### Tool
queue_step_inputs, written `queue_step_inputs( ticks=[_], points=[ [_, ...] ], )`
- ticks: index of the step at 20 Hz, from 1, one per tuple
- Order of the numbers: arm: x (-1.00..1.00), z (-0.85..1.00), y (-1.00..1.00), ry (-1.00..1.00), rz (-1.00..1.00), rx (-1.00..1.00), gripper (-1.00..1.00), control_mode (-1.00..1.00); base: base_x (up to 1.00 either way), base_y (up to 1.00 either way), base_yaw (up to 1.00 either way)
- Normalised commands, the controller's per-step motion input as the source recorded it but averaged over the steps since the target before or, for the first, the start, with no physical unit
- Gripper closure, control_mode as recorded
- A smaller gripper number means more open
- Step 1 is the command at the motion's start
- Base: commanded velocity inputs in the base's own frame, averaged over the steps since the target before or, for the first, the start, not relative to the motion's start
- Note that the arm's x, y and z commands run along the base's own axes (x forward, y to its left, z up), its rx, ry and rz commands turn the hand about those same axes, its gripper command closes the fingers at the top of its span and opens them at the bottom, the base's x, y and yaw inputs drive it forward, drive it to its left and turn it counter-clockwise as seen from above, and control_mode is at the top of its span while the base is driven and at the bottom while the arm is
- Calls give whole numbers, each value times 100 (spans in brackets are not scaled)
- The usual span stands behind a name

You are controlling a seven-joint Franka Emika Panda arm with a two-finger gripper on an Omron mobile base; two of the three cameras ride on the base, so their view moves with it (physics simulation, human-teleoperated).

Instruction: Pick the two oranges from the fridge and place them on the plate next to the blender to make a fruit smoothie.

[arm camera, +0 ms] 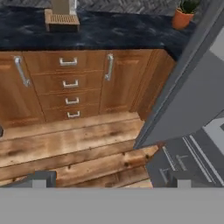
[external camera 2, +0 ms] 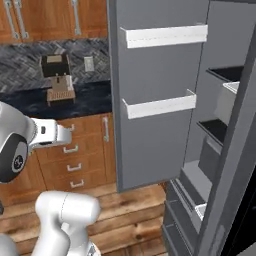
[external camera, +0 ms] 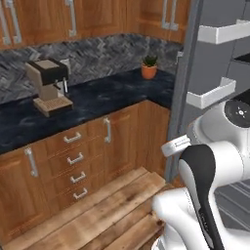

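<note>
A wood-panelled kitchen with a plank floor (arm camera: 74, 144) and a dark marbled counter (external camera: 97, 102) is filling the left side of each base view, and the fridge (external camera 2: 220, 130) is standing open at the right. Its grey door (external camera 2: 150, 100) is swinging out across the centre of the right base view, carrying two white door bins (external camera 2: 165, 35) one above the other, while black shelves (external camera 2: 225, 75) are showing inside along the right edge. In the hand view the gripper (arm camera: 111, 180) is pointing down toward the floor at the bottom of the frame, its two dark tips spread wide apart with nothing between them — the door's lower corner is sitting just below and right of centre. Farther out, a coffee machine (external camera: 49, 85) is resting on the counter at the upper left of the left base view, and a potted plant (external camera: 149, 67) is standing near the fridge's edge — to the right of a stack of drawers (arm camera: 70, 83).
</note>
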Motion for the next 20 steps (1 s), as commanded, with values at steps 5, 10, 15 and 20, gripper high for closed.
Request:
queue_step_inputs(
  ticks=[5, 10, 15, 20],
  points=[
    [0, 0, 0, 0, 0, 0, -100, 100, 0, 18, -86],
    [0, 0, 0, 0, 0, 0, -100, 100, 28, 46, -83],
    [0, 0, 0, 0, 0, 0, -100, 100, 53, 40, -72],
    [0, 0, 0, 0, 0, 0, -100, 100, 0, -6, -68]
  ],
)
